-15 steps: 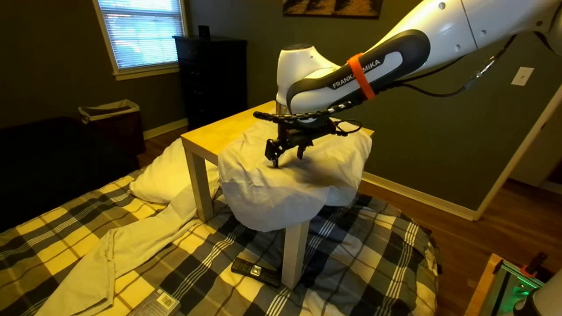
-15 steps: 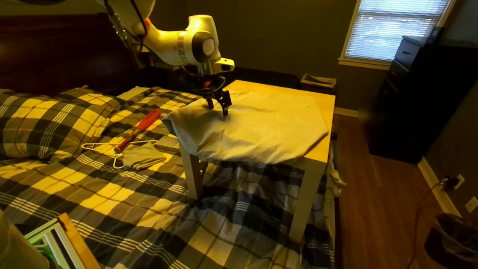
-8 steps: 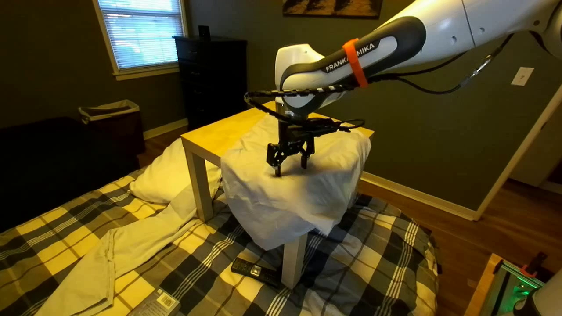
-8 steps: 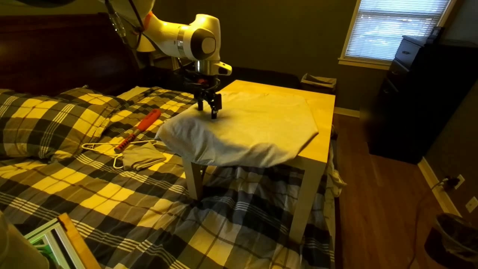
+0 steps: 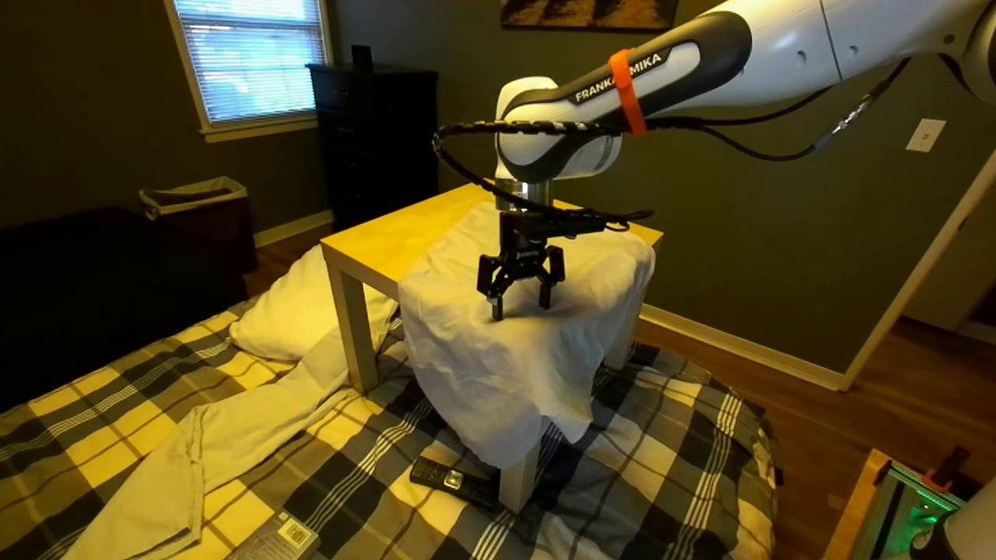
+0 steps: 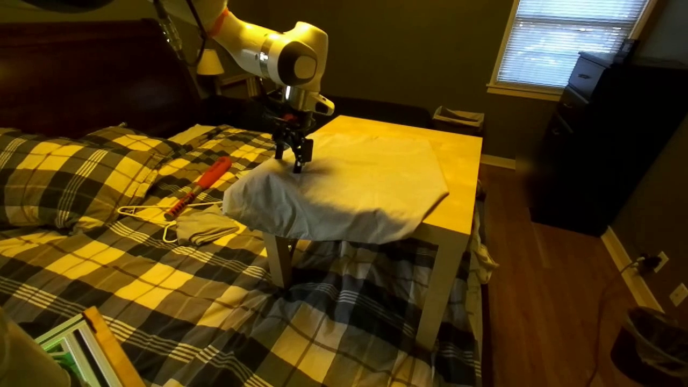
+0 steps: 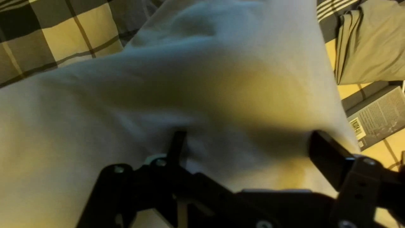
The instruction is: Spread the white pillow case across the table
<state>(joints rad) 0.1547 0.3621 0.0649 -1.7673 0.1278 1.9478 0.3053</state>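
Observation:
The white pillow case (image 5: 482, 365) lies wrinkled over part of the table (image 5: 393, 237), and its near end drapes down over one corner and leg in an exterior view. Bare yellow-tan top of the table (image 6: 457, 177) shows beyond the cloth's edge (image 6: 371, 193). My gripper (image 5: 521, 309) points straight down near that corner, jaws wide apart. Its fingertips (image 6: 298, 167) meet the cloth or hover barely above it; I cannot tell which. In the wrist view, unpinched fabric (image 7: 95, 126) spans the gap of the gripper (image 7: 248, 133).
Around the table legs spreads plaid bedding (image 6: 161, 279), with a remote (image 5: 451, 478) by the near leg. A plump white pillow (image 5: 288, 311) leans behind another leg. A red-handled tool (image 6: 199, 188), a hanger (image 6: 142, 214) and folded grey cloth (image 6: 204, 226) lie beside the table.
My gripper has straightened upright and shifted toward the near corner. The pillow case has slid the same way: more of it hangs over the corner, and its far edge has uncovered more tabletop.

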